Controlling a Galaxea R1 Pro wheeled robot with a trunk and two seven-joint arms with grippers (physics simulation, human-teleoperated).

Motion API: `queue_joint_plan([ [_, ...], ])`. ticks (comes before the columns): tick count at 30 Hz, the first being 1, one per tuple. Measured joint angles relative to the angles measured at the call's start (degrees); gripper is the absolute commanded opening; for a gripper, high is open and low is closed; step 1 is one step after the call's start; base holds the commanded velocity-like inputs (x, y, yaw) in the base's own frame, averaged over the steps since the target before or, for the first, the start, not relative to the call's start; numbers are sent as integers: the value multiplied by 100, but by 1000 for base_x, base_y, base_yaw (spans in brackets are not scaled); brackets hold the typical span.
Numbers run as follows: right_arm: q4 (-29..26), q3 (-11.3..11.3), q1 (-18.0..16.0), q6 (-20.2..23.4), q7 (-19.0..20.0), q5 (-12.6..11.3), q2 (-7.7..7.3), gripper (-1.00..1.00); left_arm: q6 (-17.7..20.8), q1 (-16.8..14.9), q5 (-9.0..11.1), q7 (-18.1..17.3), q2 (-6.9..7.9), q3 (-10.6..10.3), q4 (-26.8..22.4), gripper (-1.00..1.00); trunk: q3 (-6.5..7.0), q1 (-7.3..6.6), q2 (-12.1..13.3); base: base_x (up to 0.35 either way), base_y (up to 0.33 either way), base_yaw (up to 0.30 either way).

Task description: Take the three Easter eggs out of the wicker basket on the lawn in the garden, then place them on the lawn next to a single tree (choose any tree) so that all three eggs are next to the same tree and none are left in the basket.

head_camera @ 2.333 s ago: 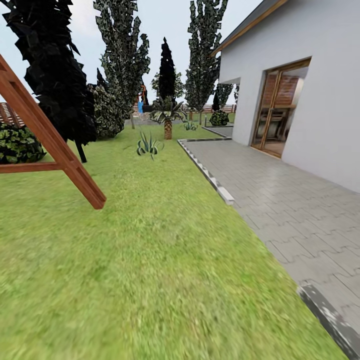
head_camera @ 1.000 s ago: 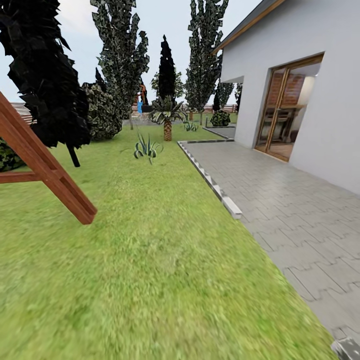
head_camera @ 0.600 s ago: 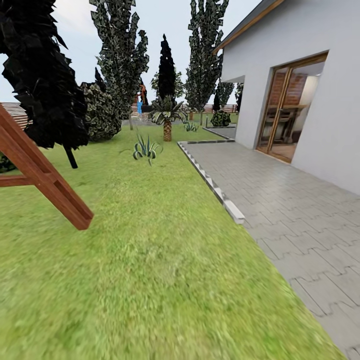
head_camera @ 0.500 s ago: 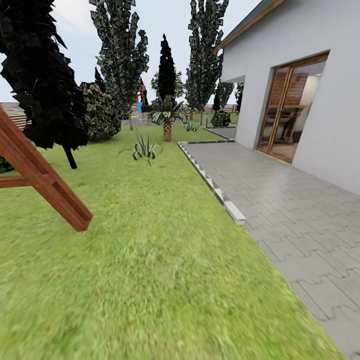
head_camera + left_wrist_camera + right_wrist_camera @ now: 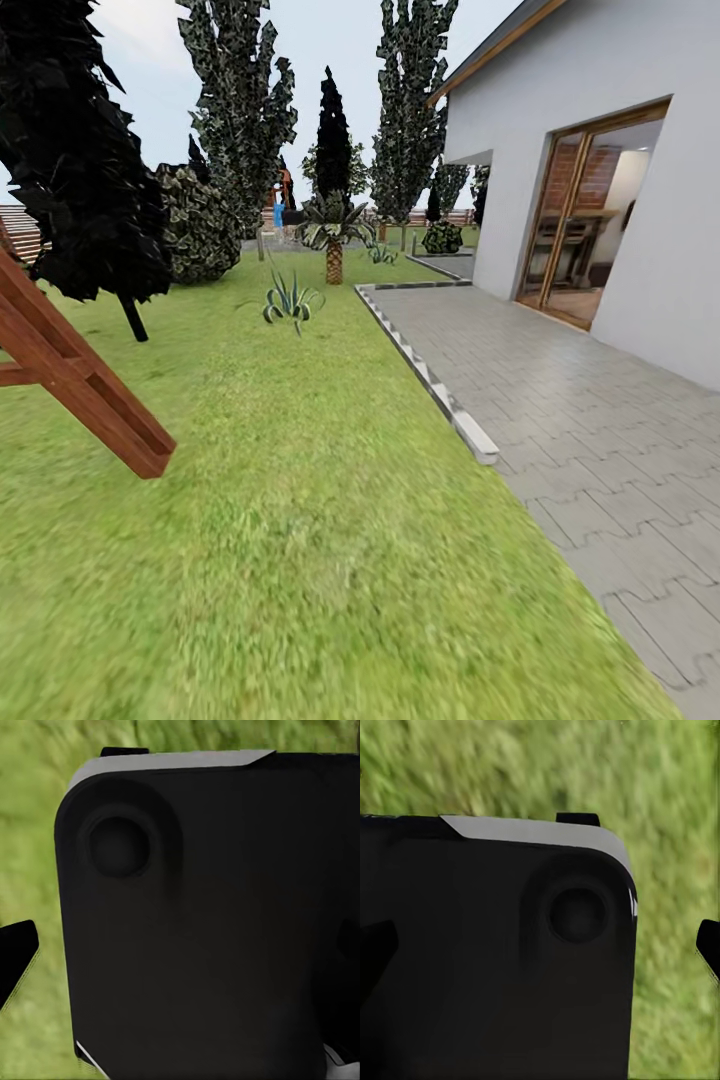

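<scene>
Open lawn stretches ahead, paved path alongside the house, wooden frame nearby. Grass under both wrists; can't tell either gripper's state.

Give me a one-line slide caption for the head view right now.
Driving along the lawn beside the paved patio, wooden frame leg at left, short palm and tall trees ahead.

Grey paving beside white house; wooden beam left.
</scene>
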Motion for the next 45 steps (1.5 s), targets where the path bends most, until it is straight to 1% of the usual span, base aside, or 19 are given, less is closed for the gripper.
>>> queue_joint_plan([
  [8,-1,-11,0,-1,-8,-10,1,100,0,0,8,-6,18,16,2,100,0,0,0,334,0,0],
  [10,-45,-23,-1,-5,-3,-24,67,100,0,0,9,-4,18,17,5,100,0,0,0,334,0,0],
  [16,-82,-30,2,-6,0,-24,107,100,0,0,9,-22,9,13,66,100,0,0,0,334,0,0],
  [20,-88,-27,0,-6,0,-17,83,100,0,0,9,-25,7,13,77,100,0,0,0,334,0,0],
  [25,-85,-25,1,-6,-14,-13,14,100,0,0,9,-29,6,13,82,100,0,0,0,334,0,0],
  [45,-86,-24,1,-6,-16,-14,8,100,-1,0,9,-26,1,11,202,100,0,0,0,334,0,0],
])
